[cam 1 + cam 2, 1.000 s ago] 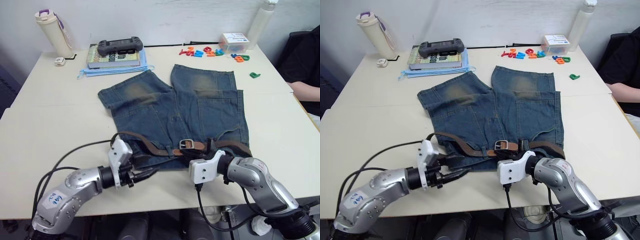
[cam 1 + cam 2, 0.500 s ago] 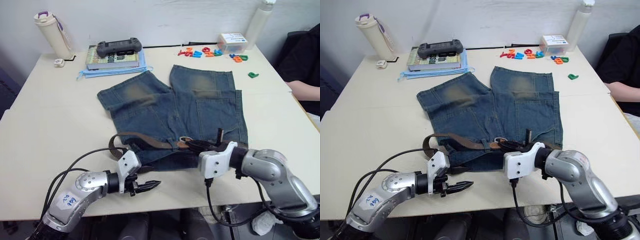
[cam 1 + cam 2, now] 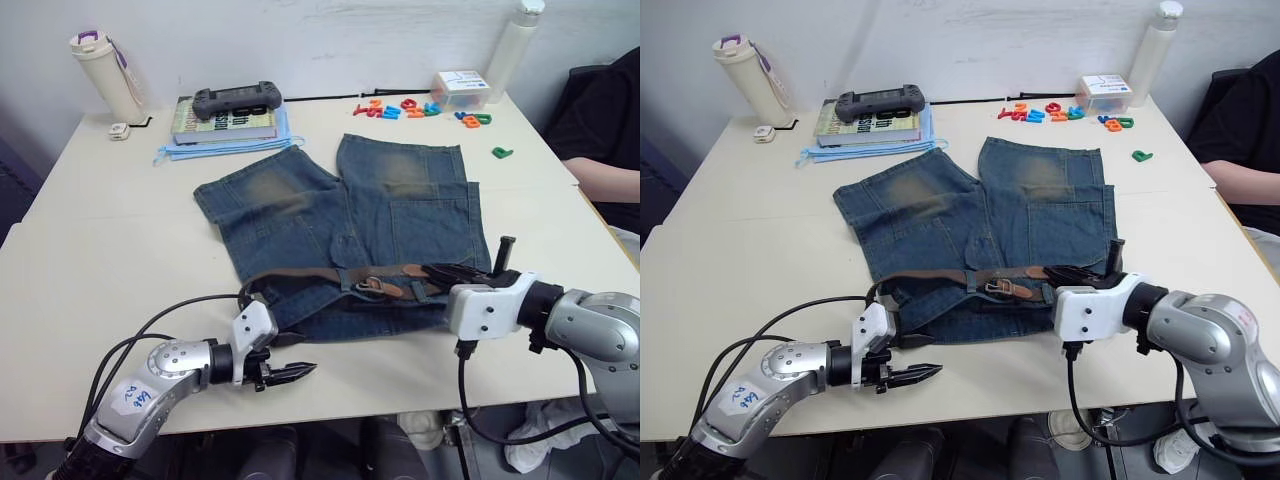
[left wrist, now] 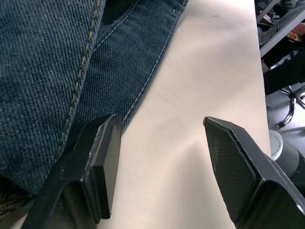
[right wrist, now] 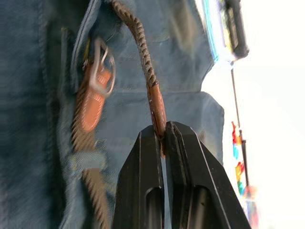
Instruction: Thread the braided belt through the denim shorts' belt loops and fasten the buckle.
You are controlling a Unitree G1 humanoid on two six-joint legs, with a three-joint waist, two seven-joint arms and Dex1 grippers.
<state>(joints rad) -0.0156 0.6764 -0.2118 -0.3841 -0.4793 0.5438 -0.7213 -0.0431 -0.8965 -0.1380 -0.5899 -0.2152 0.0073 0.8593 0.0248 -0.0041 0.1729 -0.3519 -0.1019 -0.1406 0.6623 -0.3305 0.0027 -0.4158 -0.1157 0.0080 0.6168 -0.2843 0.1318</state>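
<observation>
Braided belt (image 3: 330, 277) laid along denim shorts (image 3: 350, 215) waistband, buckle (image 5: 101, 67) unfastened; tan tip pinched by right tool (image 5: 162, 136), left tool (image 4: 159, 164) spread, empty.

A big cream table (image 3: 90, 250) was seen in front of a plain white wall (image 3: 300, 40). At the far left corner a tall cream bottle (image 3: 98, 70) was stood, and a white bottle (image 3: 505, 50) was stood at the far right. A book (image 3: 225, 120) was laid on blue cloth (image 3: 220, 142), with a grey game pad (image 3: 237, 99) on top. Coloured toy letters (image 3: 415, 106) were scattered far right. A person's arm (image 3: 605, 180) was seen at the right edge.
</observation>
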